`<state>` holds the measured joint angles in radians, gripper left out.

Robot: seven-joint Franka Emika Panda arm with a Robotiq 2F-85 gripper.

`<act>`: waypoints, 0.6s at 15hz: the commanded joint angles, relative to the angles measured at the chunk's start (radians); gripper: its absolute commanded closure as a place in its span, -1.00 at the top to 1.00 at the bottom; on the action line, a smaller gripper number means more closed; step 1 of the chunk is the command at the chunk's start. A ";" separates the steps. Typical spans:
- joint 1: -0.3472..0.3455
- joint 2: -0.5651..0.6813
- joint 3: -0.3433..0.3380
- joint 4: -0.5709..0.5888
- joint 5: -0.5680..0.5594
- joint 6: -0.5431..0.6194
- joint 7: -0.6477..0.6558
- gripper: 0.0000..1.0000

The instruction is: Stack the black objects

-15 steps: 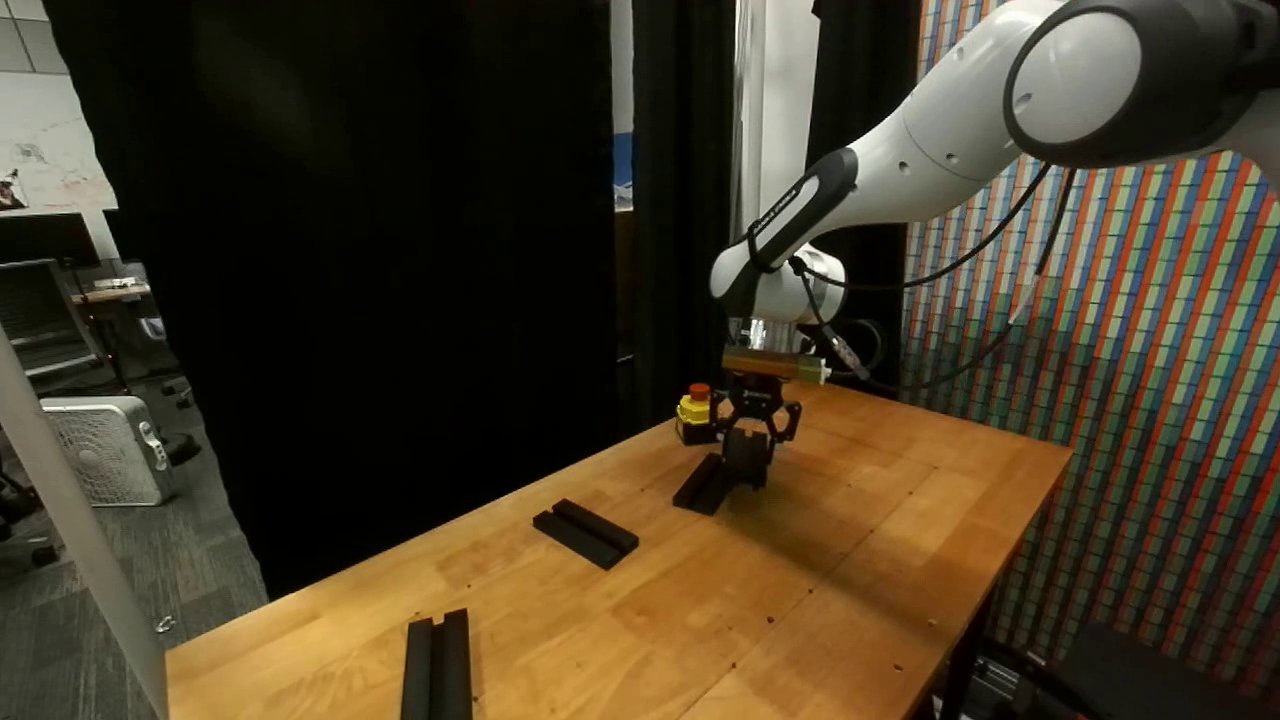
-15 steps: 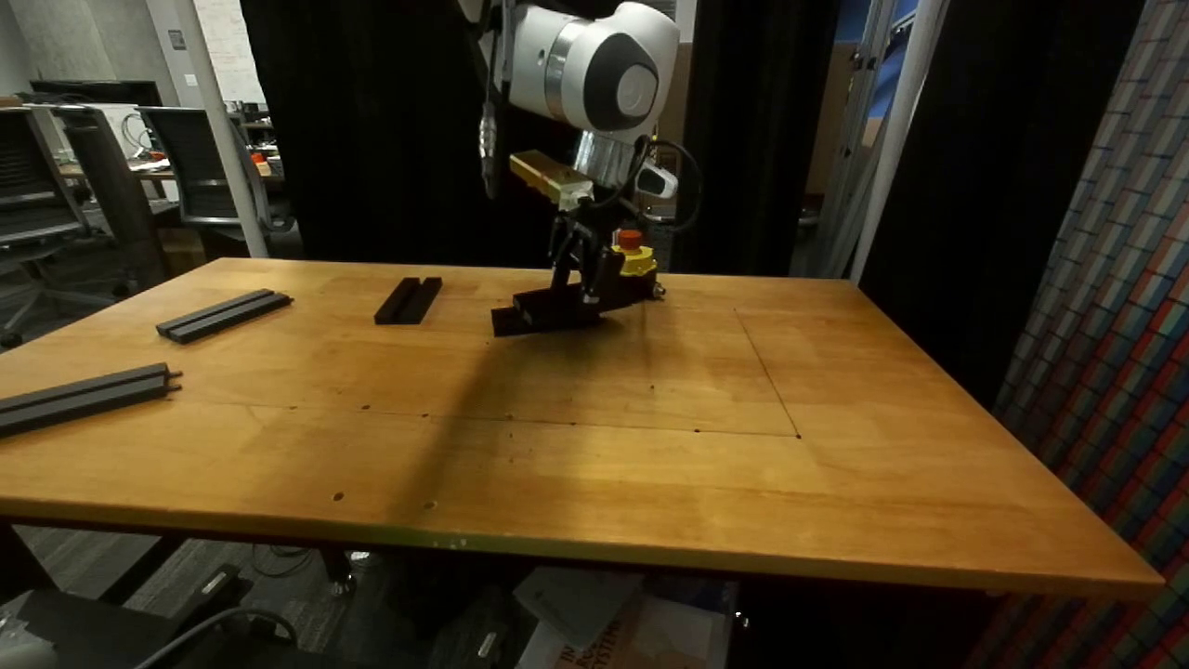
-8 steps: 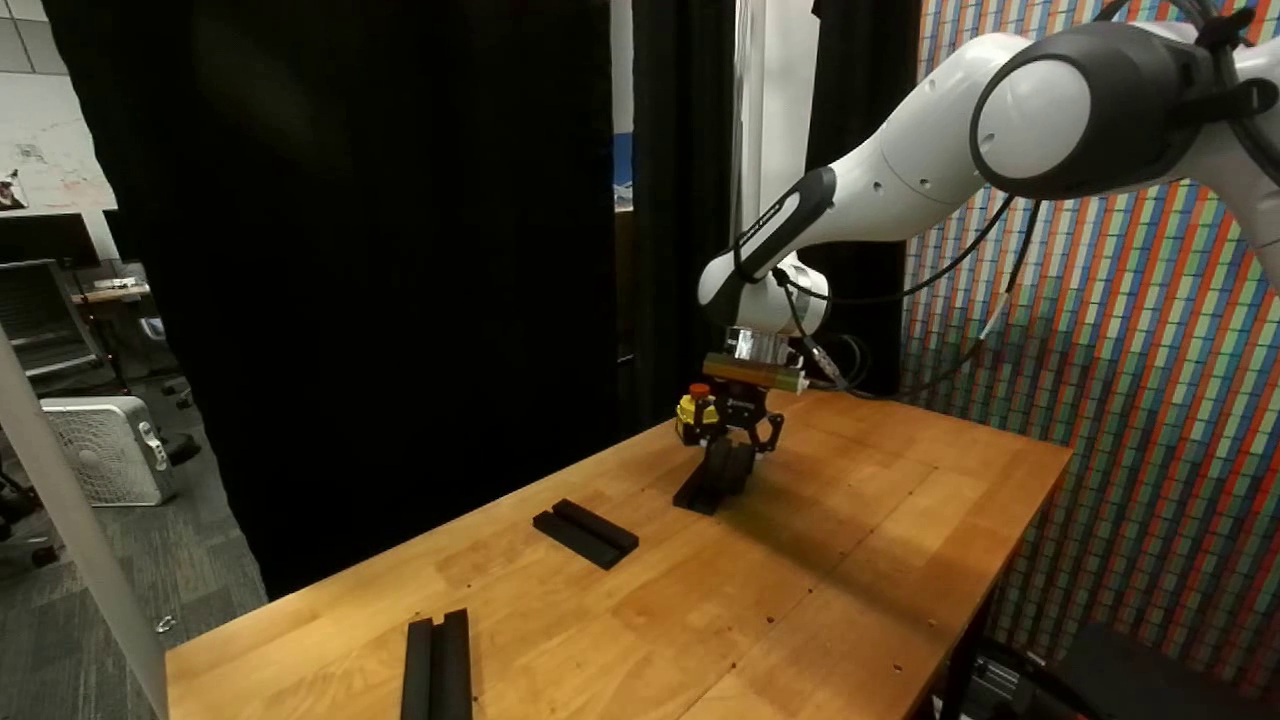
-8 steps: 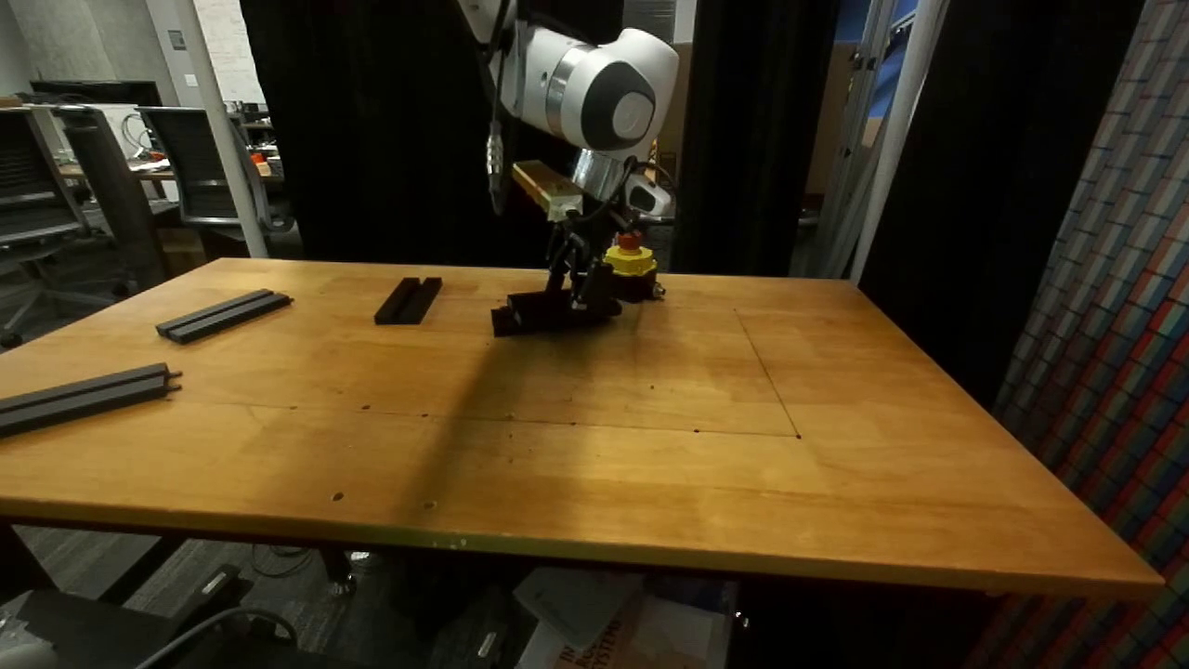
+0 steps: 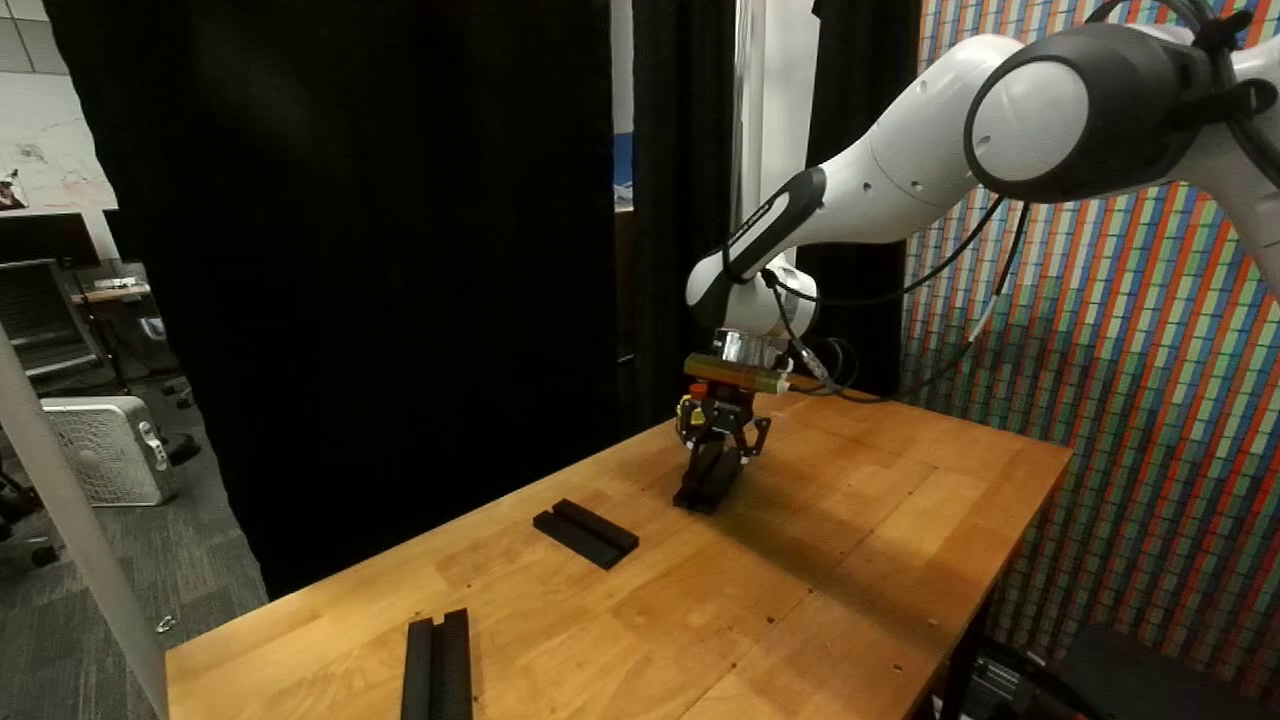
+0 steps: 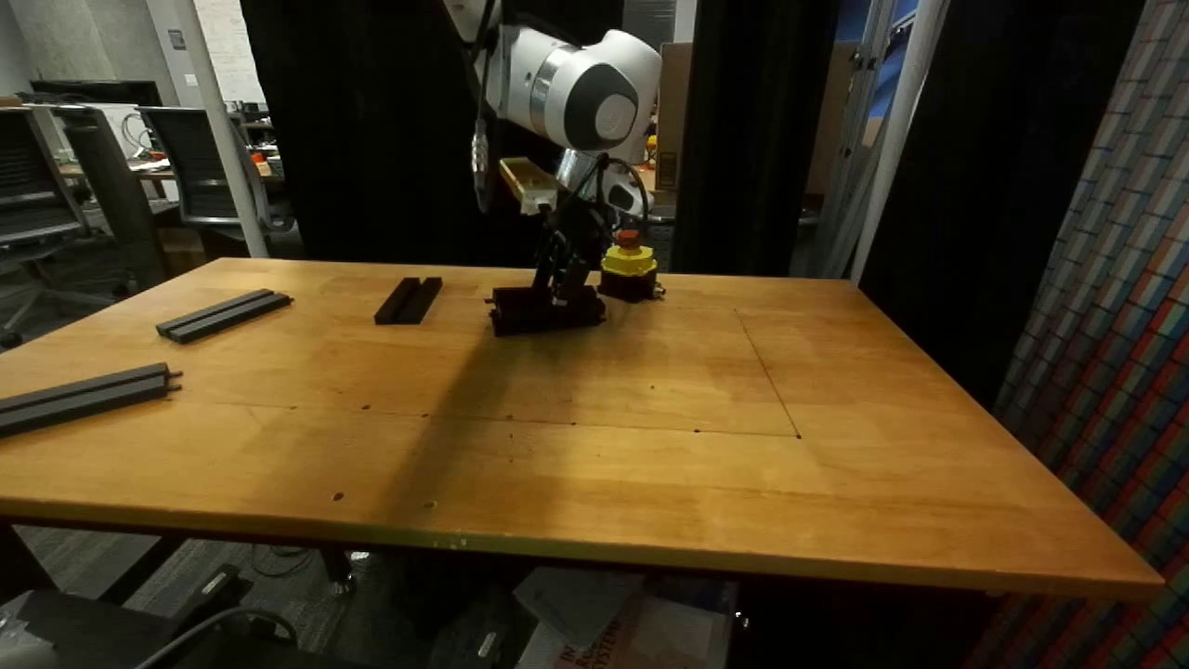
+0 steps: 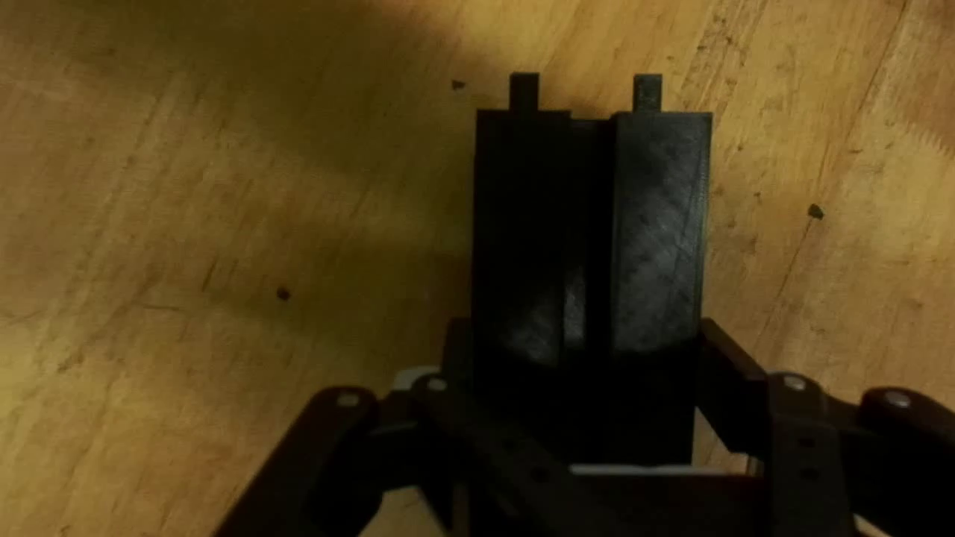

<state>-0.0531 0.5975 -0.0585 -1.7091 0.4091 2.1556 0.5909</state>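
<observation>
Black bars (image 6: 230, 320), yellow button (image 6: 630, 264) on table (image 6: 650, 502)

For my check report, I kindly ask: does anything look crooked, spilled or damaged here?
Nothing stands out. The held black piece looks roughly lined up over the lower piece; three other black pieces lie flat on the table. No spill or damage shows.

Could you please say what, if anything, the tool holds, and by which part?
The tool pinches a black, grooved, plastic-looking rectangular bar by its two long sides.

Red-topped yellow object (image 6: 630, 262) on a wooden table (image 6: 641, 474), black curtain (image 5: 350, 250) behind
</observation>
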 commanded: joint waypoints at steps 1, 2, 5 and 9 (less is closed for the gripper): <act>0.011 -0.002 -0.002 0.008 0.021 0.020 0.051 -0.07; 0.011 0.000 0.000 0.007 0.024 0.027 0.057 -0.07; 0.011 0.002 0.000 0.006 0.021 0.038 0.078 -0.07; 0.011 0.008 0.002 0.004 0.017 0.044 0.091 -0.07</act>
<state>-0.0466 0.6020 -0.0586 -1.7106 0.4096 2.1854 0.6641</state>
